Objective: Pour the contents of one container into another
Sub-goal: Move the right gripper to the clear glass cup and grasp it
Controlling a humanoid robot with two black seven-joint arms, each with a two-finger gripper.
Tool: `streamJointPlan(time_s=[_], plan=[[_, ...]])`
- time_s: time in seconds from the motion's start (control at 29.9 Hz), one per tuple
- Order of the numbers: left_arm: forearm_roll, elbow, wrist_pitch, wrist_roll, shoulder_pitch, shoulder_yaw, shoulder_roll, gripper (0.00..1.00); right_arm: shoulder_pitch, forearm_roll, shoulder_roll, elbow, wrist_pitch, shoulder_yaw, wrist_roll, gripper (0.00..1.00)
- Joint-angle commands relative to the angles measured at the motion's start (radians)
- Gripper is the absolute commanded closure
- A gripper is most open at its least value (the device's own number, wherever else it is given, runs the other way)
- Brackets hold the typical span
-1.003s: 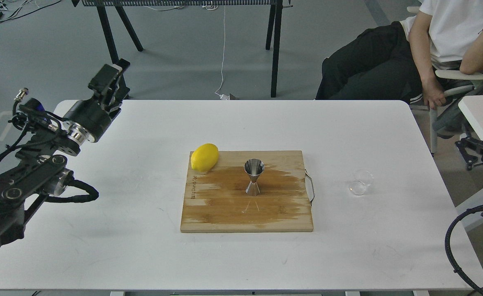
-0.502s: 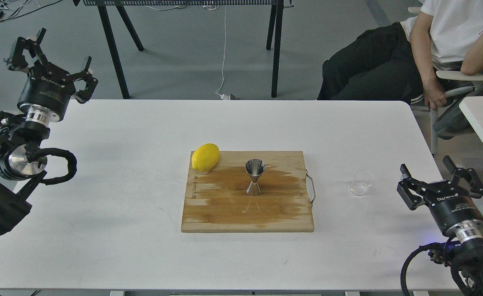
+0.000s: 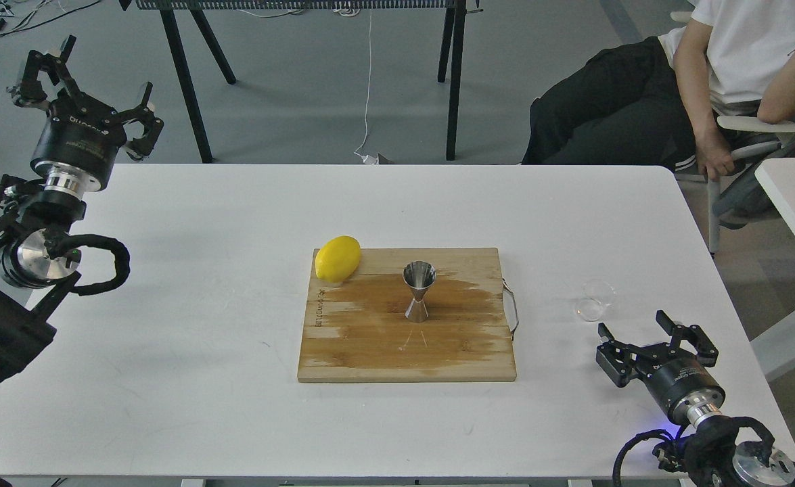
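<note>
The small clear glass cup [image 3: 595, 299] stands on the white table [image 3: 235, 406], to the right of the wooden board. The shiny steel jigger [image 3: 418, 291] stands upright in the middle of that cutting board [image 3: 370, 352]. My right gripper [image 3: 654, 338] is open, low over the table's right front, just below and right of the cup, apart from it. My left gripper [image 3: 86, 81] is open and empty, raised at the table's far left corner, far from both containers.
A yellow lemon [image 3: 337, 258] lies on the board's back left corner. The board has a metal handle [image 3: 512, 311] on its right side and a dark wet patch. A seated person [image 3: 708, 81] is beyond the table's far right corner.
My right gripper has come in from the right edge and moved left toward the cup. My left gripper swung up and left a second ago and has since barely shifted.
</note>
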Motion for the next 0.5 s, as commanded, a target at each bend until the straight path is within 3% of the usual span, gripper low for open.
streamJointPlan(time_s=[0.0, 0.13, 0.47], plan=[[0.0, -0.003, 0.002, 0.0, 0.0, -0.002, 0.004, 0.0, 0.022, 0.024, 0.007, 0.026, -0.137, -0.003, -0.001, 0.0], [0.0, -0.003, 0.003, 0.0, 0.0, -0.002, 0.002, 0.0, 0.101, 0.022, 0.001, 0.02, -0.292, -0.006, -0.002, 0.0], [0.0, -0.004, 0.005, -0.003, 0.0, -0.001, 0.002, 0.0, 0.149, 0.017, 0.0, -0.006, -0.28, -0.006, -0.007, 0.01]])
